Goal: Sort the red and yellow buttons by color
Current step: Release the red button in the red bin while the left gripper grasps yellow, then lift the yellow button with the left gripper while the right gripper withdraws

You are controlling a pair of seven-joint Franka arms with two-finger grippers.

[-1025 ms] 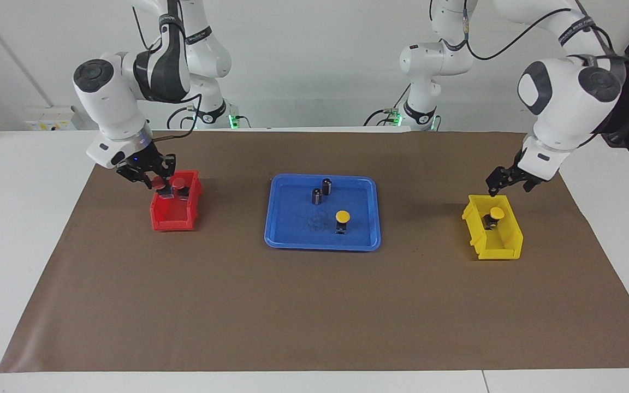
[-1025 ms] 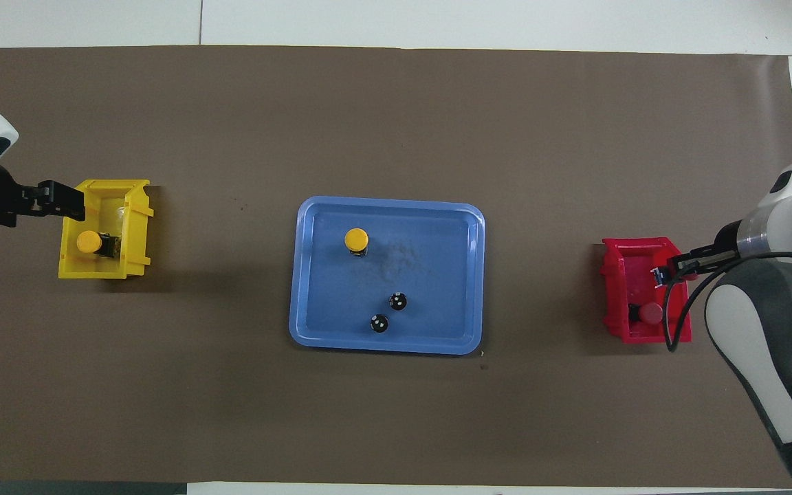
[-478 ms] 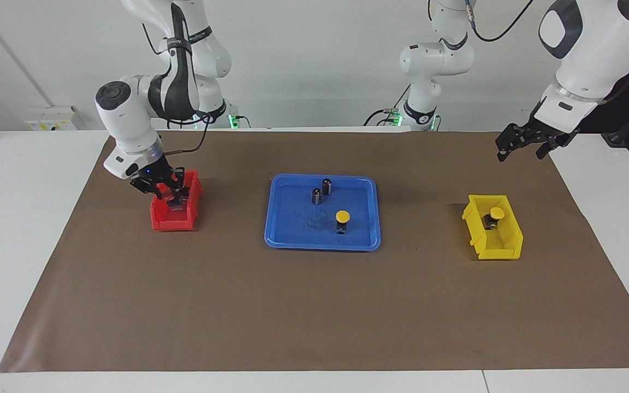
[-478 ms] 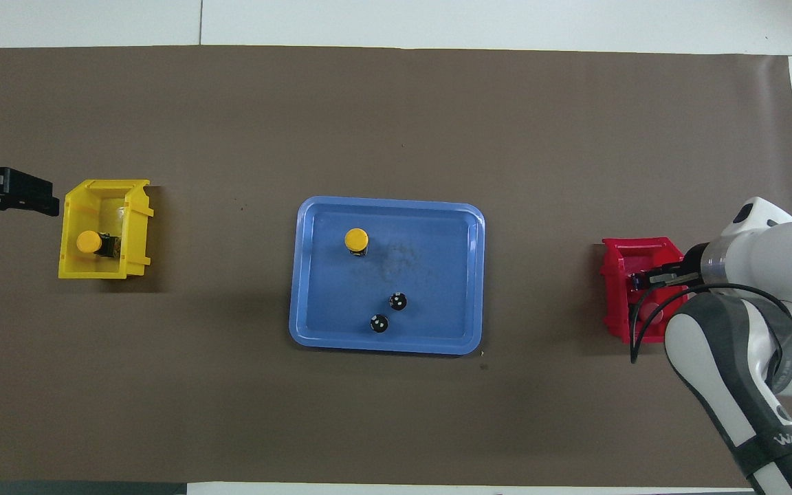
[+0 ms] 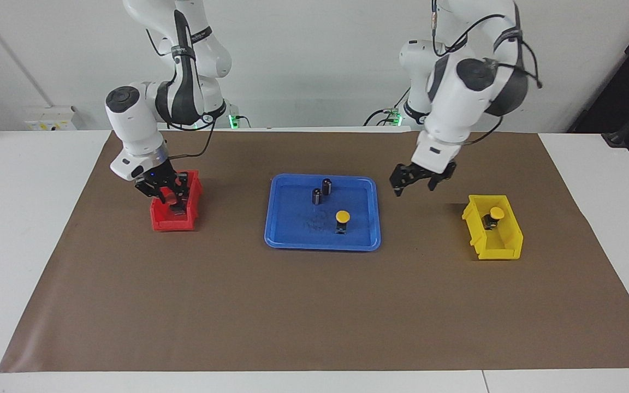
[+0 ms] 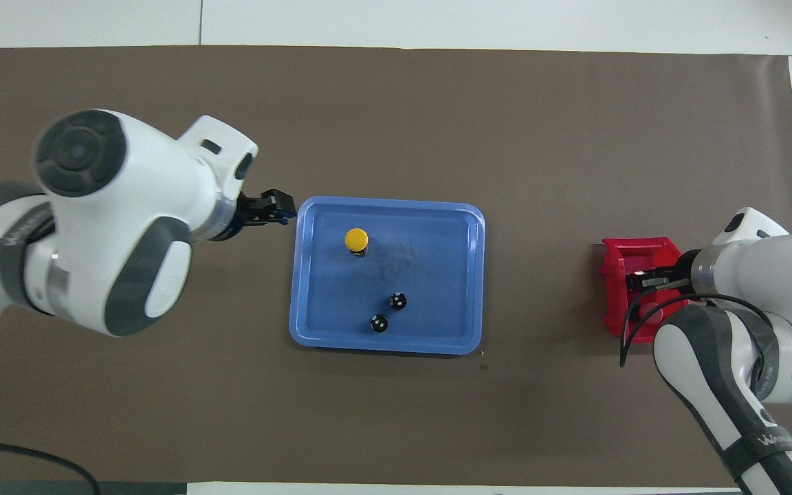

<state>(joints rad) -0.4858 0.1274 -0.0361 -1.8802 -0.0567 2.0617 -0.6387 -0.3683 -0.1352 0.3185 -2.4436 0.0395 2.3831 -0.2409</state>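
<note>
L end effector (image 5: 416, 182) hangs wide open, empty, over mat btwn blue tray (image 5: 366, 240) & yellow bin (image 5: 503, 250). R end effector (image 5: 170, 197) down in red bin (image 5: 162, 222); grip can't tell. Yellow buttons: one in tray (image 5: 342, 217), one in yellow bin (image 5: 496, 214).

Plain brown paper mat (image 5: 314, 305) over a white counter (image 5: 19, 229). Glossy blue plastic tray (image 5: 276, 229) with faint grey scuffing mid-floor. In it, a yellow-capped push-button with a black-grey body (image 5: 342, 218) and two dark cylinders (image 5: 321, 191), white-dotted on top. Bright red plastic bin (image 5: 175, 221). Yellow plastic bin (image 5: 503, 245), holding a second yellow-capped button (image 5: 494, 215). White arms, grey-black joints.
</note>
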